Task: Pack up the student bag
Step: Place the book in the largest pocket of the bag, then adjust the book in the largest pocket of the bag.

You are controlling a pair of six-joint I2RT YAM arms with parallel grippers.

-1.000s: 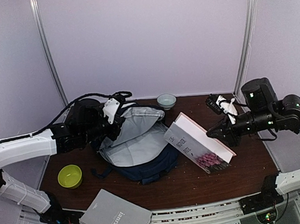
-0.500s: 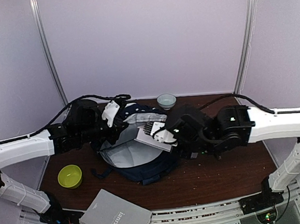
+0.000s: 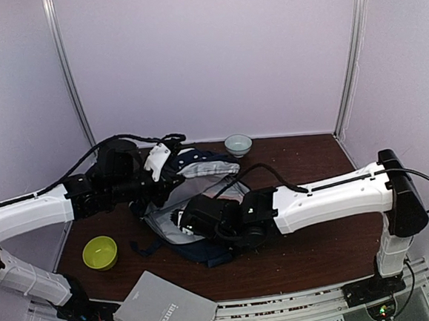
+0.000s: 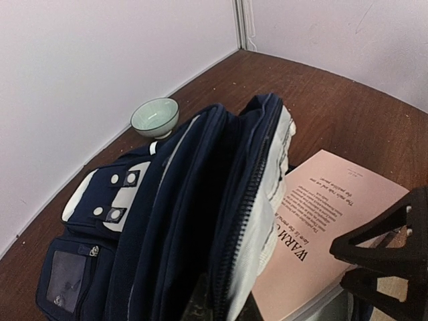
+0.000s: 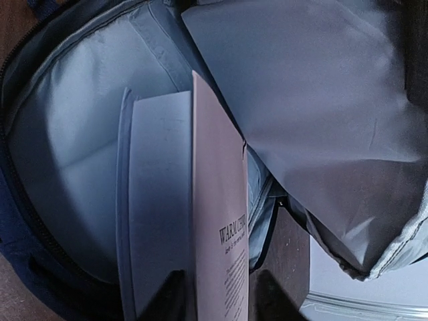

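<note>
In the top view the right arm's wrist covers the mouth of the student bag (image 3: 199, 159), so the right end effector (image 5: 221, 297) cannot be made out from above. Its own camera shows it inside the bag. Its dark fingers (image 5: 167, 301) are cut off by the bottom edge and spread a little to either side of the pink cover of a book (image 4: 334, 214). I cannot tell whether either one touches the cover. The book lies cover up against the pale grey lining, and only "WARM" is readable on it; the smaller print is too blurred. In the left wrist view a black latticed piece (image 4: 378, 261) crosses the book's near-right corner, clipped by the frame, and I cannot tell whose it is. The left end effector (image 3: 164, 178) is pressed together on the raised flap at the bag's far-left side, though the contact point falls below its own camera's frame. The bag lies open on the tabletop (image 3: 318, 249), left of centre between the two arms. It is navy outside, with white snap patches and a zip running along the lifted flap. A pale bowl (image 3: 238, 144) stands just beyond the bag at the far edge, apart from it. A green bowl (image 3: 101, 253) sits near-left of the bag. A grey notebook (image 3: 165, 311) lies at the near edge, partly over the rim. The right forearm stretches across the right half of the tabletop.
</note>
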